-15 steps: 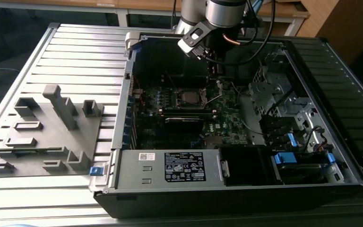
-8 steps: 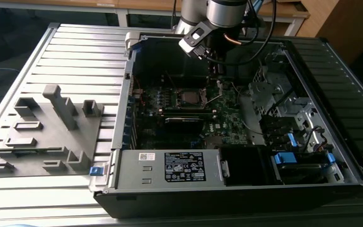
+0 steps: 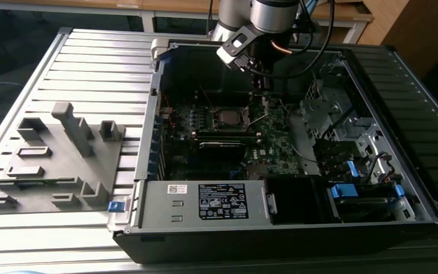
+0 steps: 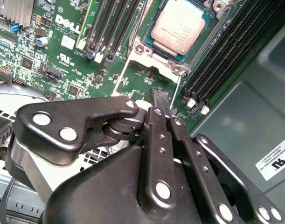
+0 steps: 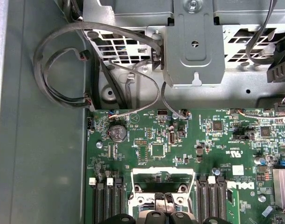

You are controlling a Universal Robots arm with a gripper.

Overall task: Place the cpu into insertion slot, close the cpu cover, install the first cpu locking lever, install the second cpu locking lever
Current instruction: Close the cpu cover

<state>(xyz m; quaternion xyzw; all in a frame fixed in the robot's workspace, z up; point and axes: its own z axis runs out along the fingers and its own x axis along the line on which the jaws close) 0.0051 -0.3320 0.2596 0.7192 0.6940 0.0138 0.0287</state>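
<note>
inside the open computer case (image 3: 280, 245), low over the green motherboard (image 5: 217, 144), shows the gripper (image 4: 162, 100) aimed at the socket area, with two black fingers (image 4: 154, 140) pressed side by side and no gap between them (pinched narrow, nothing visibly held). places the cpu (image 4: 179, 28), silvery top up, already seated flat in the insertion slot (image 4: 200, 46). finds the cpu cover (image 5: 163, 170) not yet down: a thin silver frame swung open on its hinge bracket (image 4: 156, 52), with green board visible through the cut-out centre. puts the frame's free edge right at the fingertips in both wrist views; cannot tell whether touching or just short of contact. lines everything up in one row: fingertips first, then the open frame, then the hinge bracket, then the cpu beyond, straight ahead of the gripper on the far side of the hinge. sets the frame's hinge line crosswise to the way the fingers point.
</note>
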